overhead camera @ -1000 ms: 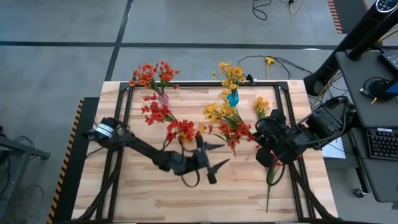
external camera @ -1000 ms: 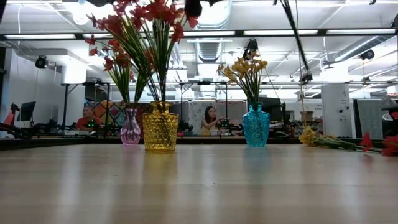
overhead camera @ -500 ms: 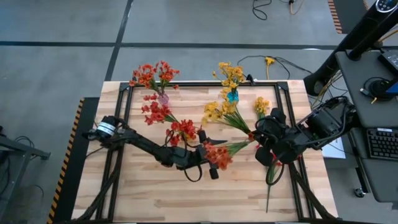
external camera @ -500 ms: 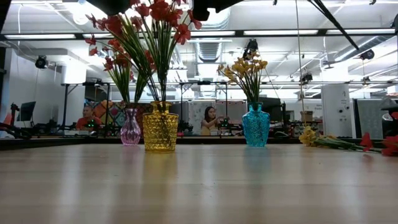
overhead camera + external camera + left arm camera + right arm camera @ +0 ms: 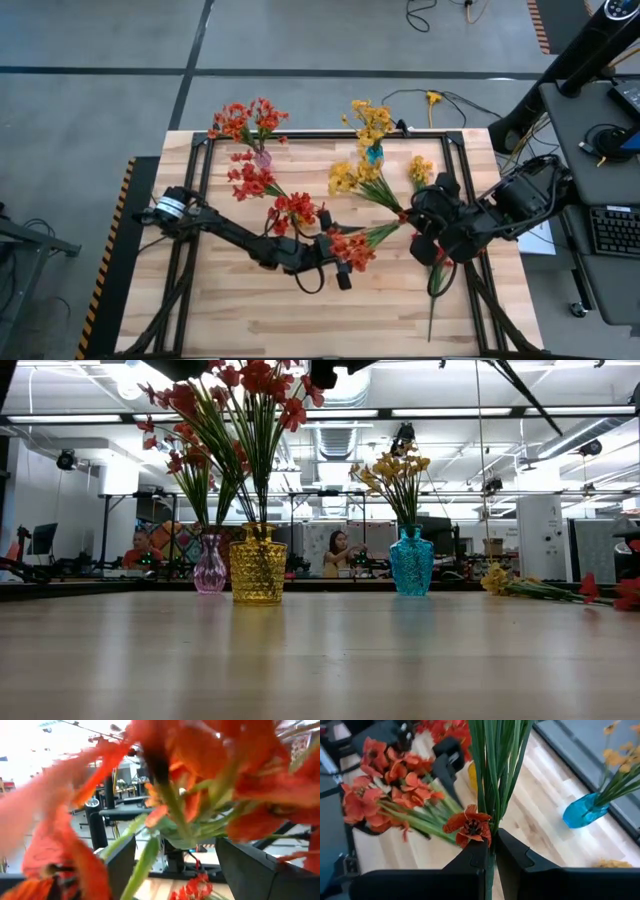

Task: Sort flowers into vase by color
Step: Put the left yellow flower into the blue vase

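My right gripper [image 5: 415, 228] [image 5: 490, 845] is shut on a bunch of flowers. Its yellow cluster [image 5: 345, 180] points at the far left and its red-orange cluster [image 5: 350, 250] reaches toward the left arm. My left gripper [image 5: 340, 262] [image 5: 175, 845] is open, and the red-orange blossoms [image 5: 200, 780] sit between its fingers. A yellow vase [image 5: 258, 570] and a pink vase [image 5: 210, 575] hold red-orange flowers. A teal vase [image 5: 412, 560] holds yellow ones. My right gripper pinches several green stems [image 5: 489, 827] together between its two fingers, slanting down from the table's right. The stems fan out from the fingers toward the table's left, lifted clear of the table. My left gripper stands around the red-orange blossoms; whether its fingers touch them I cannot tell.
Loose flowers lie on the table's right part: a yellow sprig [image 5: 420, 170] [image 5: 500, 578] and a long stem [image 5: 434, 295] near the right arm. The three vases stand along the far half. A black frame [image 5: 200, 190] runs round the tabletop. People sit in the room beyond.
The red-orange cluster of the bunch in my right gripper has swung from beside the yellow cluster toward the near edge and left, in between my left gripper's open fingers. The yellow cluster has stayed. In the last half second little has moved.
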Robot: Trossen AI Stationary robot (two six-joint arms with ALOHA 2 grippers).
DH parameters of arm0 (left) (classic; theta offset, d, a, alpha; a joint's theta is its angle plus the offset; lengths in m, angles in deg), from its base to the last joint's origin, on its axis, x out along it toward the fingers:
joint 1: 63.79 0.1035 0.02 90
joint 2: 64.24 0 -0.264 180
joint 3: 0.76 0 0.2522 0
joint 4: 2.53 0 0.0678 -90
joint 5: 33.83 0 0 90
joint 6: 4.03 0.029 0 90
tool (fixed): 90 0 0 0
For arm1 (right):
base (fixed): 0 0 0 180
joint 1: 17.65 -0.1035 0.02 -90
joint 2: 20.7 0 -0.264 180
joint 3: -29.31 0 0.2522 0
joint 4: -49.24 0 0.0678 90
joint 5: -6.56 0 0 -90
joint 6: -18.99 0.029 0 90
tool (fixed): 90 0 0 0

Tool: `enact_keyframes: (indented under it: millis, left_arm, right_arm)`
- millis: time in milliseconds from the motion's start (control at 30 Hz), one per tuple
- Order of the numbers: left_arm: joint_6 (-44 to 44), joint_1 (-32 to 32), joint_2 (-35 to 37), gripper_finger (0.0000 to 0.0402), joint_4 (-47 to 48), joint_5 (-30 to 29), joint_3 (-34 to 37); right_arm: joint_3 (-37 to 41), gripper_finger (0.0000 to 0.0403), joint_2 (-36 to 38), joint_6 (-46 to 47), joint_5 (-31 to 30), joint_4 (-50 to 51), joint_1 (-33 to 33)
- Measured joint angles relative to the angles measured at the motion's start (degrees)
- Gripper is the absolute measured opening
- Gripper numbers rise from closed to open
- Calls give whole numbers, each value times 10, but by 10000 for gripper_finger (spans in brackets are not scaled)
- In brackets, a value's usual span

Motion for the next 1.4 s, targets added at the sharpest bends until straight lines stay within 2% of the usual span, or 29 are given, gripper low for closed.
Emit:
enact_keyframes:
  millis: [233, 467, 633, 733, 867, 1000, 1133, 1300, 1400]
  left_arm:
    - [29, 0, 0, 257, 15, 0, -44]
    - [31, -2, 0, 235, 61, -2, -65]
    - [31, -3, 0, 181, 66, -7, -65]
    - [27, -3, 0, 137, 88, -33, -65]
    - [26, -3, 0, 80, 112, -50, -65]
    - [25, -4, 0, 45, 118, -50, -65]
    - [29, -10, 0, 40, 125, -53, -65]
    - [58, -27, 0, 50, 125, -101, -65]
    - [66, -31, 0, 55, 126, -110, -65]
  right_arm:
    - [1, 25, -11, 0, 4, -6, 0]
    - [2, 78, -26, -19, 3, -6, 0]
    - [3, 117, -33, -20, 3, 0, 0]
    - [5, 134, -33, -20, 3, 9, 0]
    - [9, 148, -33, -20, 4, 10, 0]
    - [17, 156, -33, -17, 4, 10, 0]
    - [40, 157, -33, 3, 11, 10, 0]
    - [98, 155, -33, 32, 43, 10, 0]
    - [131, 158, -33, 49, 51, 10, 0]
